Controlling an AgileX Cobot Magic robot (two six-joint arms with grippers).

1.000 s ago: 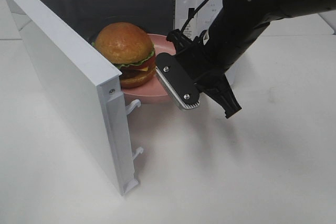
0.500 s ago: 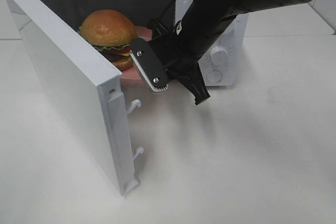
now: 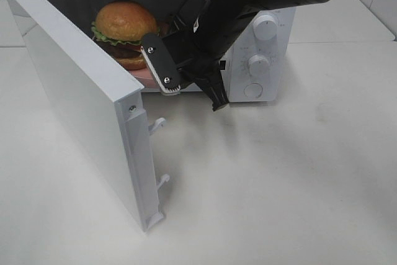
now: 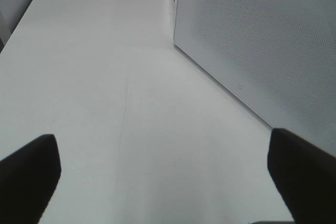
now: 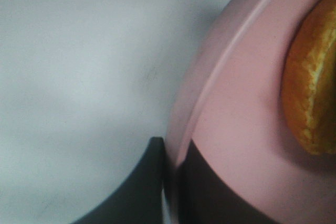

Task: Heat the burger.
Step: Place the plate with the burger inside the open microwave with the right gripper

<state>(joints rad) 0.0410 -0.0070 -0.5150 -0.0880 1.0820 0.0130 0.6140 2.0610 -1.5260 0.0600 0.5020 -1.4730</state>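
Observation:
The burger (image 3: 124,28), with a golden-brown bun, green lettuce and a dark patty, sits on a pink plate (image 3: 142,77) inside the open white microwave (image 3: 257,60). My right gripper (image 3: 158,72) is shut on the plate's near rim at the cavity's mouth. In the right wrist view its dark fingertips (image 5: 170,182) pinch the pink plate's rim (image 5: 236,129), with the burger's bun (image 5: 312,93) at the edge. My left gripper (image 4: 163,182) stands open over bare table and holds nothing. It does not show in the high view.
The microwave's door (image 3: 80,91) swings wide open toward the front left, its latch hooks (image 3: 158,125) facing the middle. Two knobs (image 3: 265,26) and a button are on the panel right of the cavity. In the left wrist view the door's perforated face (image 4: 262,40) rises close by.
My right arm has carried the plate with the burger back and to the left, from in front of the cavity into the microwave. The left gripper has stayed open.

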